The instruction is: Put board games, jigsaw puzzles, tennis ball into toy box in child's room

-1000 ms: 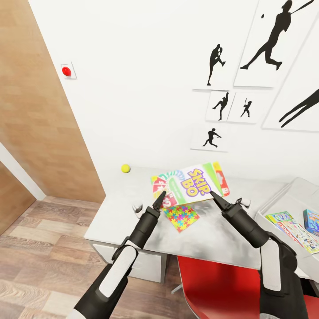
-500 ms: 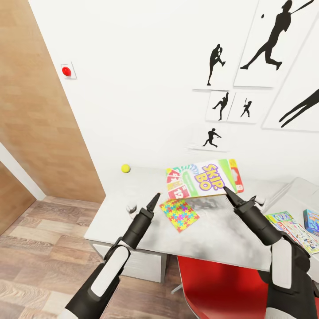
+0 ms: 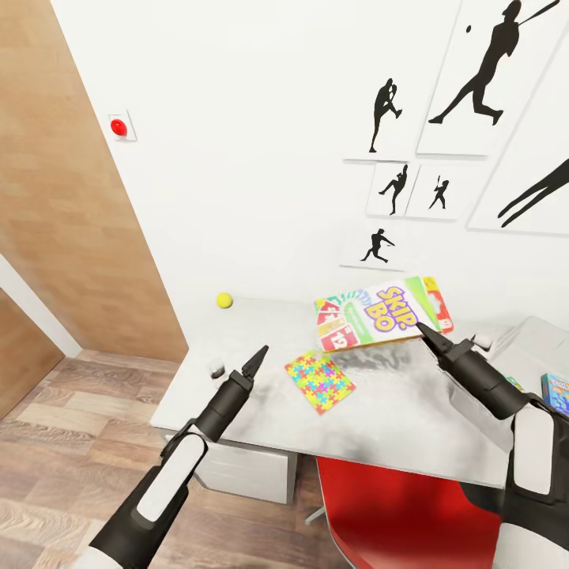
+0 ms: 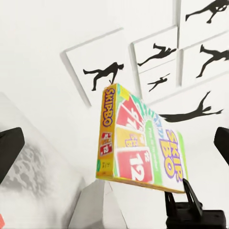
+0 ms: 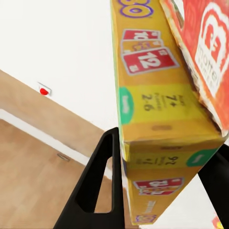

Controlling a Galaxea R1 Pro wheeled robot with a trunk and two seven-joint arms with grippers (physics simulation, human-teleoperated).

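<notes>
Released by the left gripper point(image 3: 258, 357), whose fingers now stand apart and clear, the Skip-Bo board game point(image 3: 383, 313) has swung rightward, clamped at a corner by the right gripper point(image 3: 427, 333) alone. It hangs tilted above the table point(image 3: 205, 387), nearer the toy box point(image 3: 528, 338); jigsaw puzzle point(image 3: 320, 382) and tennis ball point(image 3: 224, 299) wait there.

The board game box point(image 3: 383, 313) I'm holding says "SKIP-BO" on its face, "SKIPBO" on the spine, "12" on printed cards, plus "7+" and "2-6" on its edge.

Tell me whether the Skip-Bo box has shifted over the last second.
Yes. The Skip-Bo box, clamped in the right gripper, has moved toward the robot's right, away from the tennis ball, which stayed put.
</notes>
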